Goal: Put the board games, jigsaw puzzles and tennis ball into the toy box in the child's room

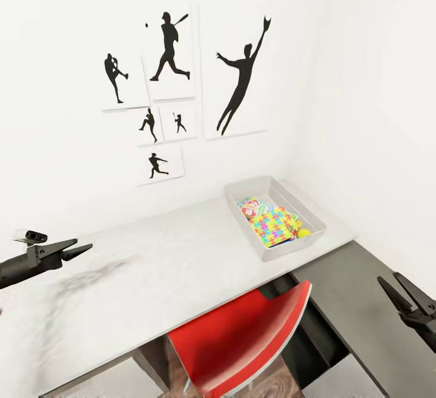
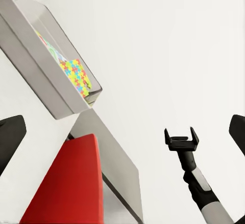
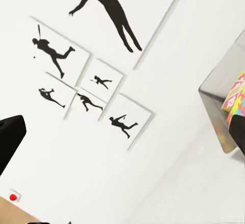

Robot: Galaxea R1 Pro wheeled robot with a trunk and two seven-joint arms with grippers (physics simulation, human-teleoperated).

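Observation:
The light-grey toy box [image 1: 237, 195] stands at the far right end of the white table [image 1: 151, 277], against the wall. Inside lies a mosaic jigsaw puzzle [image 1: 275, 226] on top, a printed board game [image 1: 253, 205] partly under it, and the tennis ball [image 1: 303, 233] in the near corner. My left gripper [image 1: 75, 248] hovers open and empty over the table's left part. Low at the right, over the dark cabinet, my right gripper [image 1: 399, 289] is also open and empty. In the left wrist view, the toy box [image 2: 41, 60], the puzzle [image 2: 76, 75] and the right gripper [image 2: 181, 138] show.
A red chair [image 1: 242, 337] is pushed under the table's front edge. A lower dark-grey-topped cabinet [image 1: 357, 301] adjoins the table on the right. Black silhouette sports pictures [image 1: 172, 59] hang on the white wall behind.

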